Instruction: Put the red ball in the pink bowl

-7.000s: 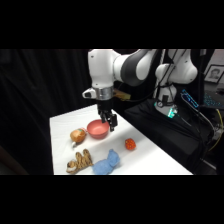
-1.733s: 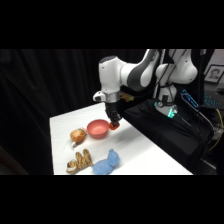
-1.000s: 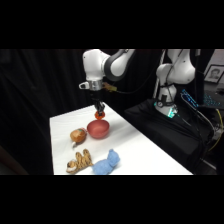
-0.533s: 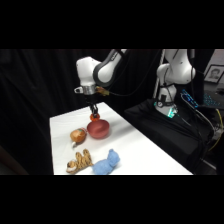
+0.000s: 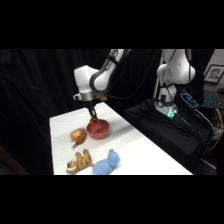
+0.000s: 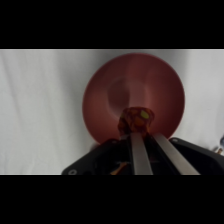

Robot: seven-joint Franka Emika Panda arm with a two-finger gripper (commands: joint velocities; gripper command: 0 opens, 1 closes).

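The gripper (image 6: pixel 136 131) is closed narrow on the red ball (image 6: pixel 135 120), which sits pinched at the very ends of the two fingers (image 6: pixel 137 152) and hangs over the near part of the pink bowl (image 6: pixel 150 75), inside its rim as the wrist view shows it. From the side, the gripper (image 5: pixel 93 118) stands just above the bowl (image 5: pixel 100 131) at its far-left edge, and whether the ball is clear of the bowl's inner wall cannot be told. The main risk, as I judge it, is the release: the ball is off-centre, toward the rim, and the bowl is shallow, so a drop from any height could bounce or roll out onto the white surface (image 5: pixel 145 155). The grip is only at the fingertips, so a jolt could free the ball early. Pressing lower could tip or push the light bowl toward the tan-orange rounded object (image 5: pixel 78 135) just beside it. The tan ridged item (image 5: pixel 80 162) and the blue cloth toy (image 5: pixel 107 163) lie nearer the front, well apart from the bowl, and are unlikely to interfere.
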